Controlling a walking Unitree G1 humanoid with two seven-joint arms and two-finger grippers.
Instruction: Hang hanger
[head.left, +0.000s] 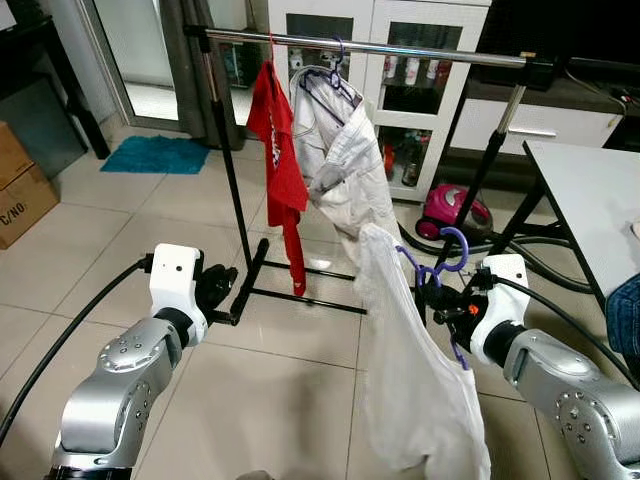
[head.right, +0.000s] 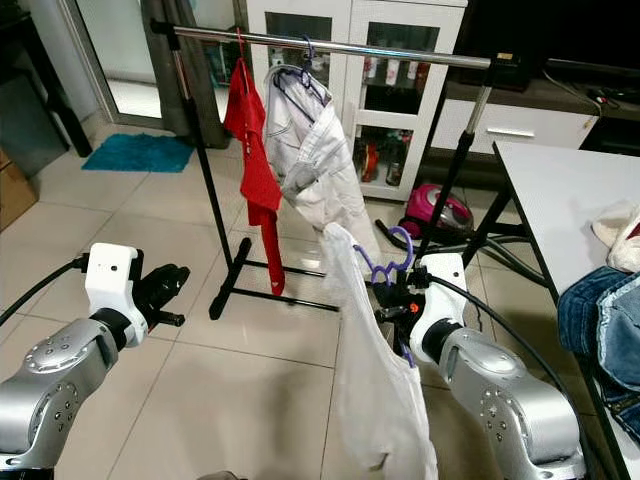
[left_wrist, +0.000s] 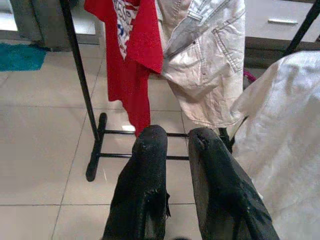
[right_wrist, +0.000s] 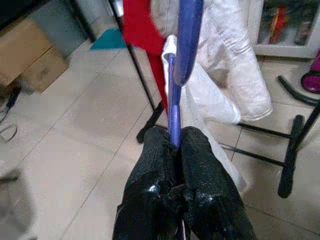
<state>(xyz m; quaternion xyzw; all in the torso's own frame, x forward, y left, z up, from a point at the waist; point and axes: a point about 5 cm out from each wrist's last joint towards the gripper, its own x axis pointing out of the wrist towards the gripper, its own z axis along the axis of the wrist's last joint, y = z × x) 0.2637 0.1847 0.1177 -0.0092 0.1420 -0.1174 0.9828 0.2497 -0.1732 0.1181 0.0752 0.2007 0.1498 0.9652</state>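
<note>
Right gripper (right_wrist: 175, 142), jaws clamped on hanger (head.left: 443, 262) bearing shirt (head.left: 415, 380): lift toward 12 o'clock, hook over rail (head.left: 400, 48); left gripper (left_wrist: 172, 145) slightly parted, idle.

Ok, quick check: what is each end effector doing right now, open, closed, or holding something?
Left end effector: slightly open, holding nothing, facing the clothes rack.
Right end effector: closed on the purple hanger carrying a white garment.

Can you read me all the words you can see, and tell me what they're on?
"C/NO" is printed on the cardboard box by the wall; it may be cut off.
The red T-shirt has white and blue printing, too blurred to read.
The bottles in the white cabinet have labels too small to read.
</note>
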